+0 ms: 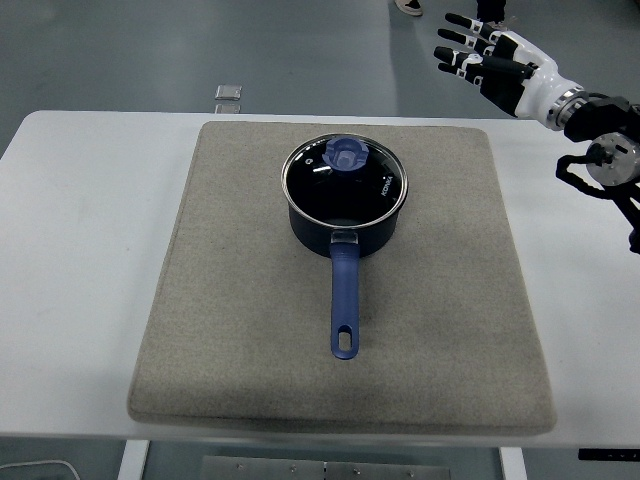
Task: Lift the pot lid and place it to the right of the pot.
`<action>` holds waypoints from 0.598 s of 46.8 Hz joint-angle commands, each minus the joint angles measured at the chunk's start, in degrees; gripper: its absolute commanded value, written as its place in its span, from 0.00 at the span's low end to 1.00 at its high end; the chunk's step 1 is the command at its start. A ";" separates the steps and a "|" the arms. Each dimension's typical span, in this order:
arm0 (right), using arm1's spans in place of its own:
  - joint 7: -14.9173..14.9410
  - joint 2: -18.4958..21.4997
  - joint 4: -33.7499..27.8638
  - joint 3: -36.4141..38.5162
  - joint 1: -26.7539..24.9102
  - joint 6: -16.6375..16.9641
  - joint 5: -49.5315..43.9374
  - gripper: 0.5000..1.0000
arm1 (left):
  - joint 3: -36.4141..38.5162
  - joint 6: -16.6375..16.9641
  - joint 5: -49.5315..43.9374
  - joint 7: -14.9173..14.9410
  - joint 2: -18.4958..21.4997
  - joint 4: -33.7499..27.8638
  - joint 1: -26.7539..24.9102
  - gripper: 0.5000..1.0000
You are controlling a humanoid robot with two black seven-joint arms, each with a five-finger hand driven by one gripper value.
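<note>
A white table (pixel 80 250) has a big grey felt mat (pixel 230 330) lying flat on it, and the mat covers most of the middle of the table. A dark blue saucepan (pixel 345 215) sits on the far half of the mat, close to the middle from side to side. Its long blue handle (pixel 345 300) points straight toward the near edge of the table, and there is a hole at the end of the handle. The glass pot lid (pixel 345 178) is on top of the saucepan, sitting flat with its shiny metal rim all the way around. A round blue knob (pixel 346 154) sticks up near the far side of the lid. The mat to the right of the saucepan is bare. The right hand (pixel 487 65) is up in the air at the top right, past the far right corner of the mat and well apart from the saucepan. Its fingers (pixel 452 52) are spread out and point to the left, and it holds nothing. The black right arm (pixel 610 160) comes in from the right edge above the table. A small grey square thing (pixel 229 94) lies on the floor behind the table, too small to tell what it is
</note>
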 commanded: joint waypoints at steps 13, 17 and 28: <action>0.00 0.18 2.01 -6.50 4.66 -0.37 -4.61 0.83 | 0.00 0.00 0.00 0.00 0.00 0.01 0.01 1.00; 0.18 0.18 2.80 -8.35 5.98 -0.37 -7.68 0.83 | 0.00 0.00 0.00 0.00 0.00 0.01 0.01 1.00; 0.26 -0.25 5.26 -13.71 9.41 -0.29 -17.44 0.83 | 0.00 0.00 0.00 0.00 0.00 0.01 0.01 1.00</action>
